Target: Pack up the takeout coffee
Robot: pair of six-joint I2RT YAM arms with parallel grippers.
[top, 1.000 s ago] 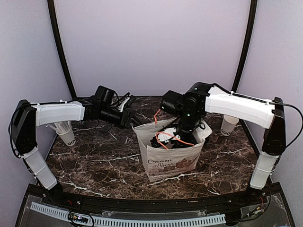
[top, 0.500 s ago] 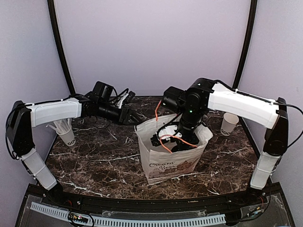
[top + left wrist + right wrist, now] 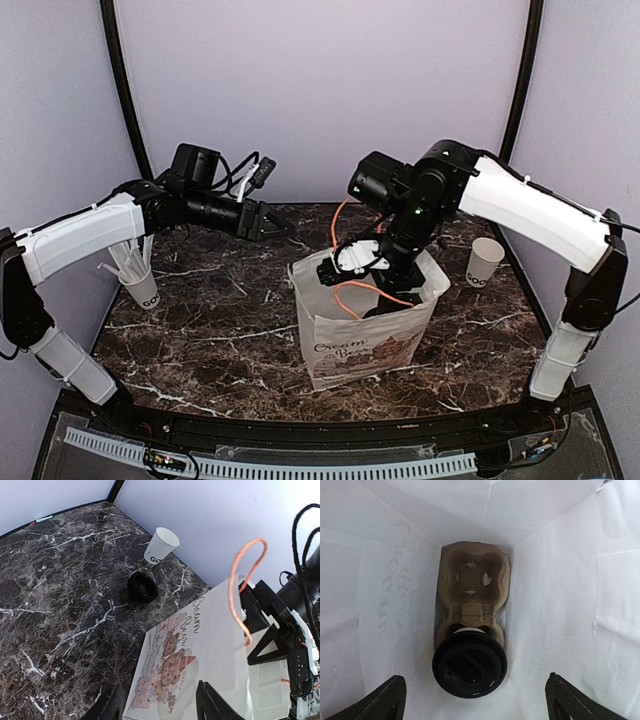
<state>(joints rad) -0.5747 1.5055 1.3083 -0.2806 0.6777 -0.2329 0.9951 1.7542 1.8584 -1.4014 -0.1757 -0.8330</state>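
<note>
The takeout coffee (image 3: 469, 663), a white cup under a black lid, stands in the near slot of a brown cardboard carrier (image 3: 472, 577) at the bottom of the white paper bag (image 3: 360, 340). My right gripper (image 3: 475, 677) hangs open in the bag's mouth, straight above the cup, its fingers wide apart and touching nothing. In the top view the right gripper's fingers reach just below the bag's rim. My left gripper (image 3: 270, 220) floats in the air to the left of the bag, open and empty; the left wrist view looks past it down onto the bag's printed side (image 3: 200, 645).
A white cup with wrapped straws (image 3: 140, 285) stands at the left edge. An empty white paper cup (image 3: 485, 262) (image 3: 161, 545) stands at the back right, with a loose black lid (image 3: 142, 586) on the marble near it. The paper bag has orange rope handles.
My left gripper has lifted and drawn back to the left, away from the bag's rim. My right gripper has risen from inside the bag to its mouth.
</note>
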